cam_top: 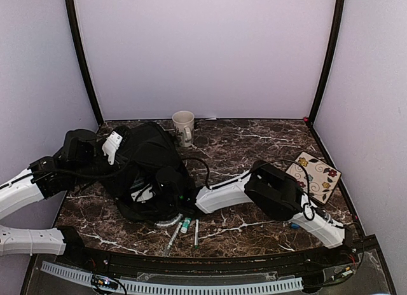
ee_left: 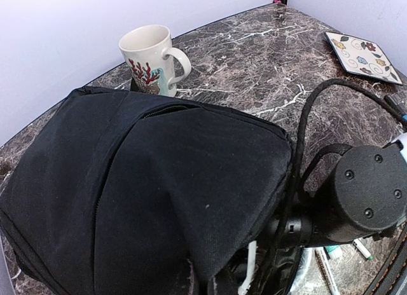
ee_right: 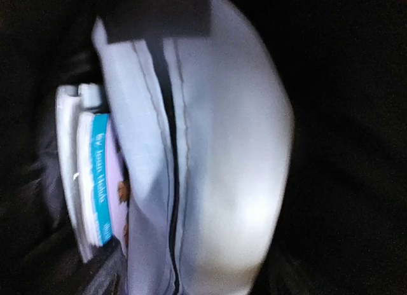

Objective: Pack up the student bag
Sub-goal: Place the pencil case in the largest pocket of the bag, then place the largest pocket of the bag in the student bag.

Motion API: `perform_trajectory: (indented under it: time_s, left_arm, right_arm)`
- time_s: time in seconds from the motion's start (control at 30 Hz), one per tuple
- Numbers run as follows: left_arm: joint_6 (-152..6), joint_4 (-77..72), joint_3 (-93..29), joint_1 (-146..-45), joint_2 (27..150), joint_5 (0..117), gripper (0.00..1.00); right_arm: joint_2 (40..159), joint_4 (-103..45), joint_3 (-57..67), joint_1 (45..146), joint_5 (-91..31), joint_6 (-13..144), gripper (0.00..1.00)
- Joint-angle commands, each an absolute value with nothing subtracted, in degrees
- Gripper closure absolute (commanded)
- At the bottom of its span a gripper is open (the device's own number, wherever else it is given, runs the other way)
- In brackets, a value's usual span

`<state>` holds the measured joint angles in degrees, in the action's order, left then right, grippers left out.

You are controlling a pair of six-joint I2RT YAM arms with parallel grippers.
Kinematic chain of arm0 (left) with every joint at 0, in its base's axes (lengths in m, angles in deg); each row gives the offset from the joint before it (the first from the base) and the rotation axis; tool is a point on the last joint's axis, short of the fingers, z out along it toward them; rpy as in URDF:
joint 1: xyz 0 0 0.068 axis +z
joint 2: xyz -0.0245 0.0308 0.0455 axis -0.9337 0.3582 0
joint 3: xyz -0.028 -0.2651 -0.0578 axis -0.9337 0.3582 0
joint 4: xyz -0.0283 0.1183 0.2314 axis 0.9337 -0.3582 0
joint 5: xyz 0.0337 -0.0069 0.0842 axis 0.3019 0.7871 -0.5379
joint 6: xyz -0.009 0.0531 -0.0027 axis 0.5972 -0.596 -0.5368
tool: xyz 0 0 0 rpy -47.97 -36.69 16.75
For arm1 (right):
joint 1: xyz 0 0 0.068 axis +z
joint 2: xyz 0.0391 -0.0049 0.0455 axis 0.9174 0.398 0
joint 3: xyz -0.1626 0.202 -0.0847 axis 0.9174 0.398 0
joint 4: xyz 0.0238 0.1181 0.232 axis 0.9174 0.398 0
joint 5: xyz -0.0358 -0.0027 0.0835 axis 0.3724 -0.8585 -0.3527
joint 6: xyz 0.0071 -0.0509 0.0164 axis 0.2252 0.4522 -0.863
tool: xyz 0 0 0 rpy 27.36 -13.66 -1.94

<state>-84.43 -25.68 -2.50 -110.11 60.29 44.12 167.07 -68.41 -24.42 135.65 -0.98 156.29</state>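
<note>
Two grippers at the large black fabric student bag [cam_top: 143,156]: left gripper [cam_top: 112,145] closed, far-left; right gripper [cam_top: 170,184] inside, finger spread I cannot tell.

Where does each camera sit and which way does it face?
Top external: above, behind the bases, looking down on the brown marble table; both arms show.
Left wrist: over the large black fabric bag, facing the white ceramic mug; right arm's black joint shows.
Right wrist: inside the bag, on a grey-white pouch; fingers dimly visible.
Shared: top and left wrist show bag, mug.
</note>
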Motion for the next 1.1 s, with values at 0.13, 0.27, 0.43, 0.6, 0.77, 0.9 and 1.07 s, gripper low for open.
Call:
perform_trajectory:
  time_s: [0.13,0.27,0.43,0.6,0.77,0.9,1.07]
  left_arm:
    - [-82.42,-19.73,-1.35,-110.51,58.21,40.83,1.0]
    - [-81.47,-20.32,-1.56,-110.45,58.3,39.61,1.0]
    - [-80.03,-22.61,-2.97,-110.47,60.04,37.32,1.0]
    - [-77.7,-24.46,-3.77,-110.48,62.1,37.96,1.0]
    - [-75.24,-27.47,-4.59,-110.46,63.29,38.77,1.0]
    - [-72.28,-31.35,-4.89,-110.45,64.09,38.67,1.0]
    - [-67.44,-36.03,-4.27,-110.42,65.84,42.31,1.0]
  right_arm:
    - [156.29,-58.26,-15.52,138.26,1.47,148.49,0.21]
    - [152.62,-54.99,-10.57,139.44,1.38,146.9,0.21]
    - [148.18,-43.76,-10.63,141.23,-0.17,140.5,0.21]
    - [141.97,-23.49,-13.03,142.6,-8.16,130.1,0.23]
    - [133.42,-10.27,-8.08,143.51,-17.32,122.53,0.26]
    - [126.28,-1.7,-4.4,142.92,-24.29,116.0,0.27]
    - [118.04,3.7,-0.82,137.78,-34.34,107.39,0.29]
